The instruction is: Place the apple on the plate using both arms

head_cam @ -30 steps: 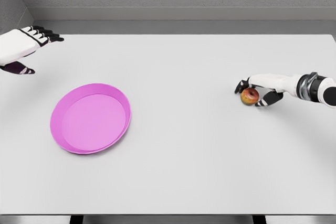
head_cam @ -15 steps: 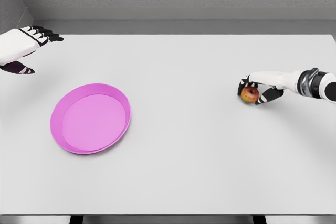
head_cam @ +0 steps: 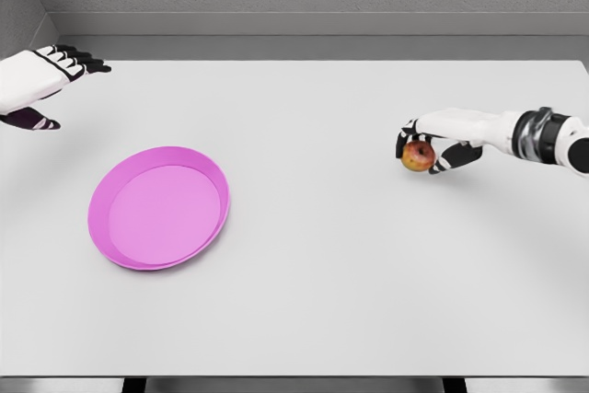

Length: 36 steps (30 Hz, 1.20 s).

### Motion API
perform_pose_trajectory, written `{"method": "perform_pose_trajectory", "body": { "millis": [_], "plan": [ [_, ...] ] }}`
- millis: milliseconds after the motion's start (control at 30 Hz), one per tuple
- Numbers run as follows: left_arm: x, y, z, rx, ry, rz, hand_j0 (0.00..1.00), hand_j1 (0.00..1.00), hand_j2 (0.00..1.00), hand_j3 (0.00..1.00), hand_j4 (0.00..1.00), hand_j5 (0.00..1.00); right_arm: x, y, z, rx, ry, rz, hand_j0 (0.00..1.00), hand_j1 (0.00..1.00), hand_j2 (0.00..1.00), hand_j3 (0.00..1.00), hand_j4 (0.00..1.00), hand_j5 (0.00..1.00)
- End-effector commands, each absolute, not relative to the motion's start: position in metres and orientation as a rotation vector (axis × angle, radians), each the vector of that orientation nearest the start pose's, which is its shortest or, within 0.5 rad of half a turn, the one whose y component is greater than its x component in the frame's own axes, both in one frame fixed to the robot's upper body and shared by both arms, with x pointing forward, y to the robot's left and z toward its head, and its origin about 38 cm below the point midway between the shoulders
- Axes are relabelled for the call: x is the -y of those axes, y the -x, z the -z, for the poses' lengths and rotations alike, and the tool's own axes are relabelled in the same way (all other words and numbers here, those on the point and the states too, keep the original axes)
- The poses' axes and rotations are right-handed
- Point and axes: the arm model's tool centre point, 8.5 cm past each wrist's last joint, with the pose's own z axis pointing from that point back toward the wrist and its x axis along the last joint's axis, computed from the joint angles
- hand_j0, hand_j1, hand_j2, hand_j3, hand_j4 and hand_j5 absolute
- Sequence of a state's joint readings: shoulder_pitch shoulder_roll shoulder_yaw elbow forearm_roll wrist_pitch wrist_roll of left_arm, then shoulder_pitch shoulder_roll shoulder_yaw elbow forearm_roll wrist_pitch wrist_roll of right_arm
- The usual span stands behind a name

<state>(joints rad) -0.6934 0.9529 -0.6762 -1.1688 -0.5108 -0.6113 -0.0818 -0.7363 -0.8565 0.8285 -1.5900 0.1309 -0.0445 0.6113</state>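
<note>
Apple, red and yellow, held at the right of the tabletop in the right hand. The hand lies over the fruit from above and from the right: dark-tipped fingers curl down on its far and left sides, and others wrap beneath it on the right, so that the hand is clamped on the apple. The fruit is nearly round, with no long axis that can be read; a dark dimple shows on the face turned toward the camera, but whether this is the stem end or the blossom end cannot be told. Whether the apple touches the tabletop or is held just clear of it cannot be told either; a faint shadow lies below and to its right. The right arm enters from the right edge, its forearm running roughly level toward the left.

Plate, pink and oval in this view, with a raised rim, lies flat on the left half of the tabletop, well apart from the apple. The left hand shows at the left edge, behind the plate, its fingers extended and apart, gripping nothing.
</note>
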Motion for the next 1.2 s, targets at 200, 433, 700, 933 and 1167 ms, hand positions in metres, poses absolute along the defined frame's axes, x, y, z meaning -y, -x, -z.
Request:
{"method": "perform_pose_trajectory", "body": {
  "millis": [200, 433, 700, 933, 1167],
  "plan": [
    [-0.419, -0.455, -0.228, 1.429, -0.794, 1.826, 1.00, 1.00, 1.00, 1.00, 1.00, 1.00, 0.241, -0.418, -0.220, 1.243, 0.208, -1.869, 0.54, 0.54, 0.54, 0.54, 0.54, 0.54],
    [-0.419, -0.455, -0.228, 1.429, -0.794, 1.826, 1.00, 1.00, 1.00, 1.00, 1.00, 1.00, 0.213, -0.410, -0.223, 1.305, 0.155, -1.903, 0.54, 0.54, 0.54, 0.54, 0.54, 0.54],
    [-0.418, -0.455, -0.229, 1.431, -0.795, 1.826, 1.00, 1.00, 1.00, 1.00, 1.00, 1.00, 0.214, -0.412, -0.229, 1.318, 0.168, -1.902, 0.57, 0.57, 0.57, 0.57, 0.57, 0.57],
    [-0.418, -0.455, -0.229, 1.434, -0.795, 1.826, 1.00, 1.00, 1.00, 1.00, 1.00, 1.00, 0.252, -0.417, -0.252, 1.314, 0.277, -1.852, 0.90, 0.90, 0.90, 0.90, 0.90, 0.90],
    [-0.412, -0.455, -0.229, 1.434, -0.797, 1.854, 1.00, 1.00, 1.00, 1.00, 1.00, 1.00, 0.302, -0.410, -0.259, 1.290, 0.354, -1.782, 1.00, 1.00, 1.00, 1.00, 1.00, 1.00]
  ]
}}
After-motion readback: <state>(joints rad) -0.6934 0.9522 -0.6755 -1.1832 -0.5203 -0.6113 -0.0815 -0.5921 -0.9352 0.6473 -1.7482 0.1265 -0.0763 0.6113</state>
